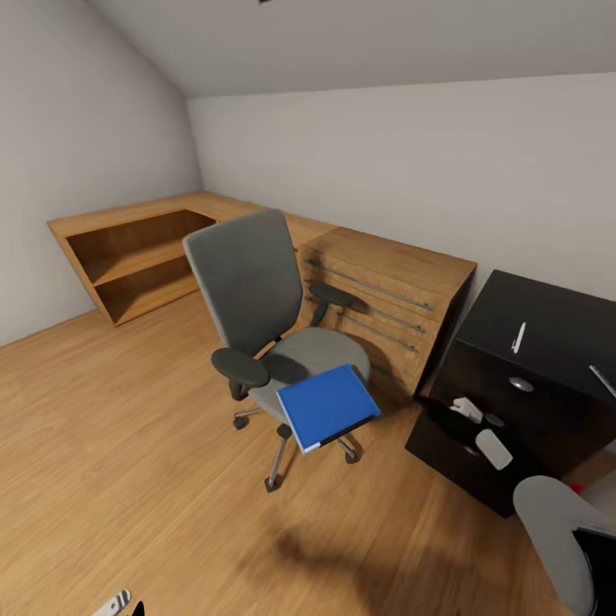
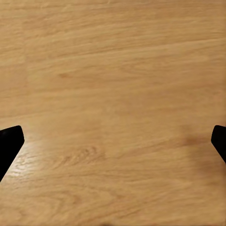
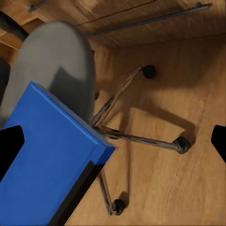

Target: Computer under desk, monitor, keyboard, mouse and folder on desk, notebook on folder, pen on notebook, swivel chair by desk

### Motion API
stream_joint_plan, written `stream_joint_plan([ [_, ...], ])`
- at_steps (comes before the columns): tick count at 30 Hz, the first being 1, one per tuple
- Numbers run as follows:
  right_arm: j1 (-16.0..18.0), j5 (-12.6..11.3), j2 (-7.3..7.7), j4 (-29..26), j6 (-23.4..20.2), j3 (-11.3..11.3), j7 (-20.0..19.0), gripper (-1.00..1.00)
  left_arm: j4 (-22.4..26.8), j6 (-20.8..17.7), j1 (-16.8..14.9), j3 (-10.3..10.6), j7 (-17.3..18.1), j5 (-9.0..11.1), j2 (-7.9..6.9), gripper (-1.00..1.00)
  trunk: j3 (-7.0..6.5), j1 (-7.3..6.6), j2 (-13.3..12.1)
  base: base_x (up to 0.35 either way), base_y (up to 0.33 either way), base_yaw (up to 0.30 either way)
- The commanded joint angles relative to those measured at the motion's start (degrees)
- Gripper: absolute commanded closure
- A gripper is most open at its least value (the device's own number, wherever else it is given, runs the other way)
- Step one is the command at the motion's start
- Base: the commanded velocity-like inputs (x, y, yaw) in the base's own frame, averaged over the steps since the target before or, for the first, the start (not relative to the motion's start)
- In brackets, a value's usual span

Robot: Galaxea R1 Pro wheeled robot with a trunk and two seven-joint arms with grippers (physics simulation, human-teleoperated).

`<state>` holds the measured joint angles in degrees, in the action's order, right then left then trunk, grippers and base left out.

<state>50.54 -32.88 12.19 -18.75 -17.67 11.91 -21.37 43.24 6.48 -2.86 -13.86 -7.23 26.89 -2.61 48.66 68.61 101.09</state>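
Since the blue folder [image 3: 52, 160] overhangs the chair [image 1: 257, 282] seat, the spread right tool [image 3: 113, 141] should pinch its free edge squarely.

The swivel chair [image 1: 274, 334] stood on the wooden floor [image 1: 128, 445], just in front of the wooden desk [image 1: 385, 291]. On the chair's seat lay the blue folder [image 1: 327, 405], overhanging its front edge. Right of the chair, a black cabinet [image 1: 522, 368] also stood on the floor, with a white pen [image 1: 518, 337] lying on its top.
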Motion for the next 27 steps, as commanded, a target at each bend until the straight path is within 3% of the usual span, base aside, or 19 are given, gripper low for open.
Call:
stream_joint_plan([
  [1, -0.1, -0.7, 0.03, 0.1, -0.4, 0.4, -0.3, -1.0, 0.0, 0.2, 0.0, 0.1, -0.2, 0.6, -0.02, -1.0, 0.23, 0.22, 0.4, 0.0, 0.0, 0.0],
  [5, -0.8, -3.6, 0.83, 3.4, 0.0, 0.7, -5.4, -1.0, 0.6, -0.1, 0.0, 0.2, -0.5, 0.5, -0.12, -1.0, 0.95, 1.1, 2.0, 0.0, 0.0, 0.0],
  [6, -0.9, -4.5, 0.98, 5.5, 0.1, 0.8, -8.4, -1.0, 2.1, -0.6, 0.0, 0.2, -0.6, 0.5, -0.25, -1.0, 1.13, 1.32, 2.4, 0.0, 0.0, 0.0],
  [8, -0.9, -4.9, 1.03, 7.0, 0.1, 0.8, -10.3, -1.0, 4.8, -2.4, 0.0, 0.2, -1.0, 0.4, -0.25, -1.0, 1.48, 1.76, 3.2, 0.0, 0.0, 0.0],
  [11, -1.0, -5.3, 0.95, 8.7, 0.1, 0.8, -11.9, -1.0, 13.3, -11.8, 0.0, 0.2, -4.5, 0.5, -0.23, -1.0, 2.02, 2.42, 4.4, 0.0, 0.0, 0.0],
  [15, -1.0, -5.4, 0.91, 9.4, 0.1, 0.8, -12.4, -1.0, 22.5, -22.8, 0.0, 0.2, -6.0, 0.5, -0.28, -1.0, 2.74, 3.29, 6.1, 0.0, 0.0, 0.0],
  [20, -1.0, -5.3, 0.98, 11.0, 0.1, 0.8, -13.6, -1.0, 31.5, -31.9, 0.0, 0.2, -6.1, 1.2, -0.13, -1.0, 3.64, 4.39, 8.1, 0.0, 0.0, 0.0],
  [22, -1.0, -5.2, 1.02, 11.3, 0.1, 0.7, -15.3, -1.0, 31.9, -33.1, 0.0, -0.1, -5.7, 2.9, -0.03, -1.0, 4.0, 4.83, 8.9, 0.0, 0.0, 0.0],
  [24, -1.3, -4.5, 1.05, 11.4, 0.1, 0.6, -19.1, -1.0, 27.7, -33.4, 0.0, -0.2, -4.3, 6.0, -0.14, -1.0, 4.36, 5.27, 9.7, 0.0, 0.0, 0.0],
  [27, -1.8, -3.2, 1.12, 11.5, 0.2, 0.6, -24.0, -1.0, 25.2, -33.4, 0.0, -0.1, -3.2, 7.7, -0.22, -1.0, 4.9, 5.93, 10.9, 0.0, 0.0, 0.0],
])
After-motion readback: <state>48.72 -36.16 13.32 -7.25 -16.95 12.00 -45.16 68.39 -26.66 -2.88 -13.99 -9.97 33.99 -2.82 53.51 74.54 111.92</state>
